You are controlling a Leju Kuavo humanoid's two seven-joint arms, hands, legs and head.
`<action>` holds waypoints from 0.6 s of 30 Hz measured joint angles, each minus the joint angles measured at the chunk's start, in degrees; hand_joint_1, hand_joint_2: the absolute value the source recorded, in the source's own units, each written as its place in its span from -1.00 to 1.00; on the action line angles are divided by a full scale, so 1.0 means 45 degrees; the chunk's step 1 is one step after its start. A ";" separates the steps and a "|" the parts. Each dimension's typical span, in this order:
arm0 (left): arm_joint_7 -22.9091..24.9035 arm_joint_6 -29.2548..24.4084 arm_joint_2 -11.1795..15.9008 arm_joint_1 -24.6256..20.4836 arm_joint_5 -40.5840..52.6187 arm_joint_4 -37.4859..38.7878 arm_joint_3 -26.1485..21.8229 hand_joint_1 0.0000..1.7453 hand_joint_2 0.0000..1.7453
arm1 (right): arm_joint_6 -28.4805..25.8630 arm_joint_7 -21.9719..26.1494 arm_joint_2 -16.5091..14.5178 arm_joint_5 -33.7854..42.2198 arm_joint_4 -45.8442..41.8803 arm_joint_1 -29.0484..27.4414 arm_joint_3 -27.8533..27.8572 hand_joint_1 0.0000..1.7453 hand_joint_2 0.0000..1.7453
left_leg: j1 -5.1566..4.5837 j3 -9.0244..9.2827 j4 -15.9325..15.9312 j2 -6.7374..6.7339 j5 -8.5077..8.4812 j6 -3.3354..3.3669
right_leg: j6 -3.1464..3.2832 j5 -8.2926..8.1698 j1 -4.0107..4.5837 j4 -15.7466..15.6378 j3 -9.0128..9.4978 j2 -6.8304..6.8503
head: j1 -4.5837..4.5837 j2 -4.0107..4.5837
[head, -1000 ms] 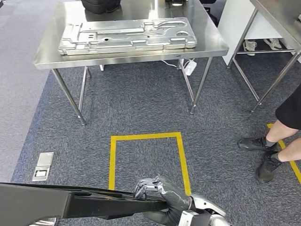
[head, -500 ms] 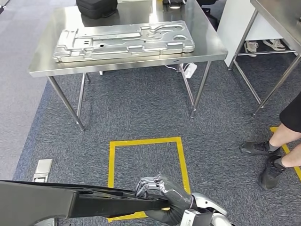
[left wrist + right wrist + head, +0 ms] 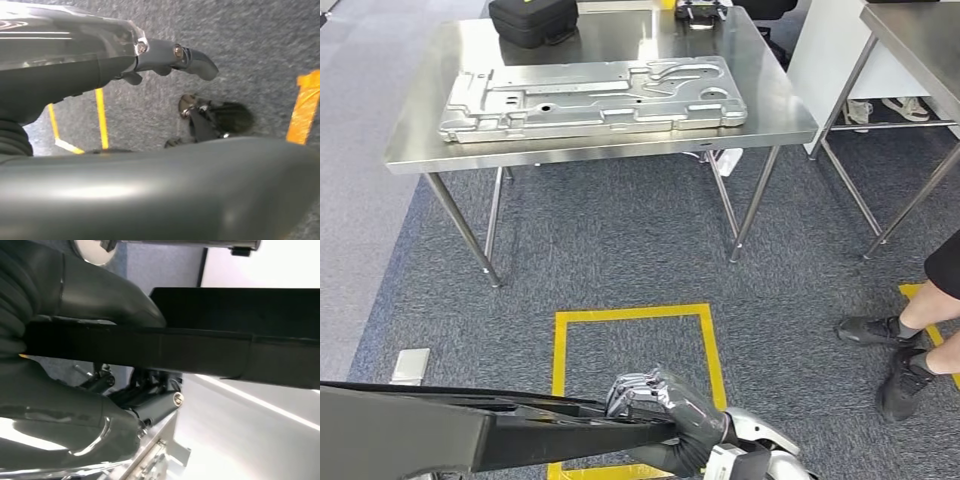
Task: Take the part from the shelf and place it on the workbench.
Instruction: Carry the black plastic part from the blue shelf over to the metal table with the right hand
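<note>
Low at my front, right hand (image 3: 663, 415) grips black part (image 3: 433, 432) flat for carrying to table (image 3: 780, 110); left hand's grip: can't tell.

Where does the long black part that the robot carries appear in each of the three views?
Head view: the black part lies across the bottom left, its near end held by the right robot hand.
Left wrist view: the wide dark surface across the lower half is the left hand's own thumb; I cannot see the part here.
Right wrist view: the part is a dark bar across the middle, gripped.
Shared landmark: yellow floor tape.
</note>
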State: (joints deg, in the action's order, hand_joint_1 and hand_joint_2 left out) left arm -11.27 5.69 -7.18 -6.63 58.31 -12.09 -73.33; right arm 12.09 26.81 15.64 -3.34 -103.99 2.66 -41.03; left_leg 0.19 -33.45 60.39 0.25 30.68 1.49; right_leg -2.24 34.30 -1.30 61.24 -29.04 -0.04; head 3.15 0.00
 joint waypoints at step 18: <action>0.0022 0.0030 0.0015 -0.0177 0.0019 0.0000 0.0024 -1.00 1.00 | -0.0165 0.0119 -0.0028 -0.0165 0.0057 0.0036 0.0015 1.00 1.00 | 0.0102 0.0431 0.1561 -0.0015 0.1207 -0.0509 | 0.0678 -0.0779 0.0051 -0.0246 -0.1009 0.0016 | -0.0061 -0.0001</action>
State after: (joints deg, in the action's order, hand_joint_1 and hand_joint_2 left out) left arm -11.17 5.82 -7.11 -7.43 58.40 -12.09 -73.22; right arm 11.34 27.35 15.52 -4.08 -103.73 2.83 -40.96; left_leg 0.65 -31.51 67.42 0.18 36.12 -0.80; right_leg 0.81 30.79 -1.07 60.13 -33.58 0.03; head 2.87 -0.01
